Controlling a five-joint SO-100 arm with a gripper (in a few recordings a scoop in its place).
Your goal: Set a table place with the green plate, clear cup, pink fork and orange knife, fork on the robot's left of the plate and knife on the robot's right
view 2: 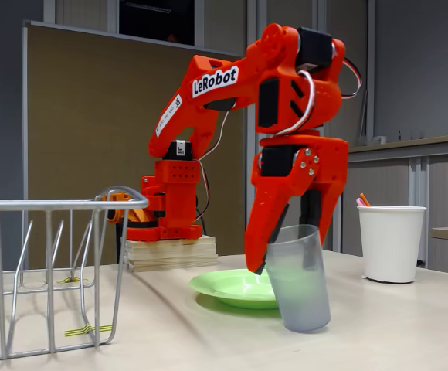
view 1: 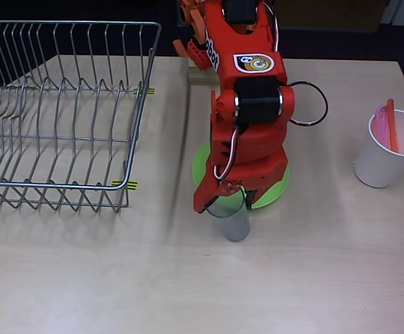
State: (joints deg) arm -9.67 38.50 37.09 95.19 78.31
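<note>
Cup (view 2: 299,278): tilted beside plate (view 2: 224,287), rim pinched by gripper (view 2: 274,246). Risk: tipping over if let go while leaning.

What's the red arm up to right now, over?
Jaws closed on clear cup, tilted, beside green plate. Fork, knife in white cup. Nothing blocking.

Bright orange-red robot arm (view 2: 286,131), black motor blocks, white "LeRobot" lettering, looping white wires
</note>
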